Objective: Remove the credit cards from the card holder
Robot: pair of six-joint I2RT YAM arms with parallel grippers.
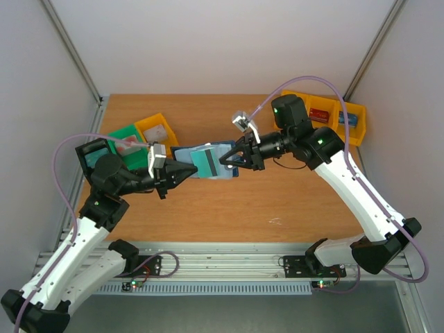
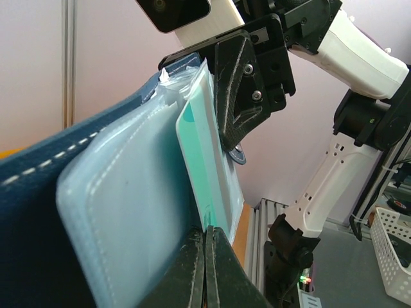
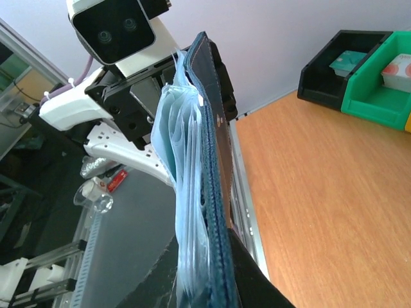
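Observation:
The card holder [image 1: 182, 154], a navy wallet with pale blue pockets, hangs open above the table between both arms. A teal credit card [image 1: 206, 159] with a dark grey stripe sits in its lining. My left gripper [image 1: 193, 168] comes in from the left. In the left wrist view the left gripper [image 2: 205, 234] is shut on the lower edge of that card [image 2: 207, 160], beside the holder's lining [image 2: 122, 192]. My right gripper [image 1: 225, 163] meets the holder from the right. Its jaws [image 3: 205, 247] press on the navy cover [image 3: 215, 128] and the pocket layers together.
Green [image 1: 125, 135], yellow [image 1: 158, 128] and black [image 1: 94, 154] bins stand at the back left, behind my left arm. More yellow bins [image 1: 322, 111] line the back right corner. The right wrist view shows the black bin [image 3: 337, 61] and the green one [image 3: 379, 83].

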